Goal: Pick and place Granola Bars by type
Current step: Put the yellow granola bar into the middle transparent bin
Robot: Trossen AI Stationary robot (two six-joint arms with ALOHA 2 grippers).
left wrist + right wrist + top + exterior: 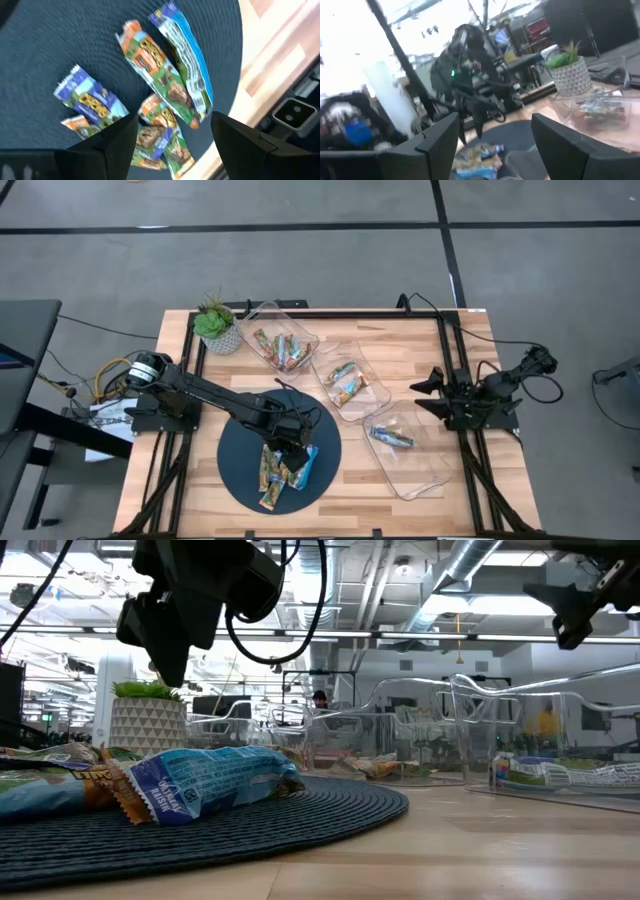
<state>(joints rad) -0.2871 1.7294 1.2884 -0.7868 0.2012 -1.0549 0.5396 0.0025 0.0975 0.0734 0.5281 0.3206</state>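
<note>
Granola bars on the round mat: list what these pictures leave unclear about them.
- Pile count: granola bars overlap on the mat, and the left gripper covers part in the high view.
- Left wrist view: open fingers hide the lower bars.
- Low view: pile cut off at the edge.
- Right wrist view: bars blurred.

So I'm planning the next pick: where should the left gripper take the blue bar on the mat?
Probably across the middle of the blue bar, from straight above. It lies flat on the mat, at the pile's edge, long sides partly free. The left gripper hangs open above the pile.
</note>
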